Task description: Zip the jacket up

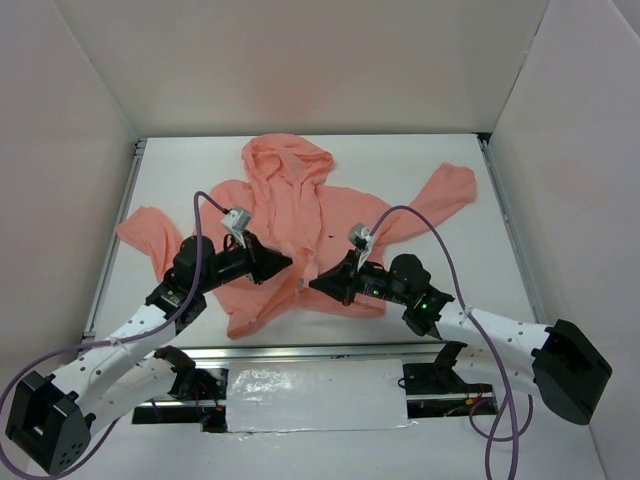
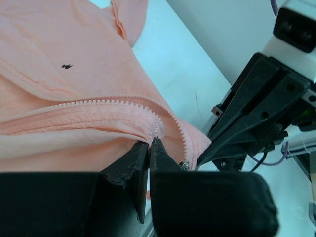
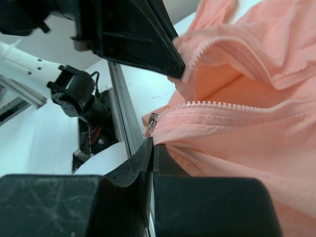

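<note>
Jacket (image 1: 290,195) lies flat on white worktop (image 1: 190,165), mid-frame in top view. Hood (image 1: 285,160) twd top edge, one sleeve (image 1: 145,232) out to frame left, other sleeve (image 1: 445,190) to upper right.

Both arms meet at the lower centre of the jacket, tips near each other.

Left pincer (image 2: 149,147): jaws nearly together, clamped on a fold of pink fabric right at the zip edge near the hem. Zipper teeth (image 2: 113,103) run from there twd frame left in the left wrist view. Chest mark (image 2: 66,65) sits upper left.

Right pincer (image 3: 151,147): jaws closed, tips touching the hem edge just below the zipper slider (image 3: 152,120). Can't tell if any fabric is actually pinched.

Slider is at the hem end of the teeth row, metal pull hanging off the fabric edge.
</note>
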Controlling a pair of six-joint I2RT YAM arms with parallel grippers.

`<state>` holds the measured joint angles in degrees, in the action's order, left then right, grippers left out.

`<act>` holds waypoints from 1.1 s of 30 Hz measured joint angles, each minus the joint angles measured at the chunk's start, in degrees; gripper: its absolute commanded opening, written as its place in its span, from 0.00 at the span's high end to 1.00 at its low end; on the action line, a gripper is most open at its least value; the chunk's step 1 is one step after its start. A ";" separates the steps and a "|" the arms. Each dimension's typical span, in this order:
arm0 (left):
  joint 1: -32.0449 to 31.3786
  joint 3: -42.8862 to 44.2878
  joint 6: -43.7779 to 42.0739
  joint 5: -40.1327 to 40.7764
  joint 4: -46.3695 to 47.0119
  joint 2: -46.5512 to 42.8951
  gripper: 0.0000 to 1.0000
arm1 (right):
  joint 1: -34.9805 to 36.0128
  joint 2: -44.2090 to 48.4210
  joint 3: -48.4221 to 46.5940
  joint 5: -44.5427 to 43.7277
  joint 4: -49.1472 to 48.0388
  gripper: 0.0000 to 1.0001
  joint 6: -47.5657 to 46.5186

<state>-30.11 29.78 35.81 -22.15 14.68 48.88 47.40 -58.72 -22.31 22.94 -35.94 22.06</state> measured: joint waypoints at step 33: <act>-0.20 -4.94 0.70 -7.82 9.42 -1.14 1.00 | -4.46 -1.86 0.98 6.80 -8.92 1.00 1.95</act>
<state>-30.30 24.84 36.51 -29.98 24.10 47.75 42.94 -60.58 -21.32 29.74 -44.86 24.01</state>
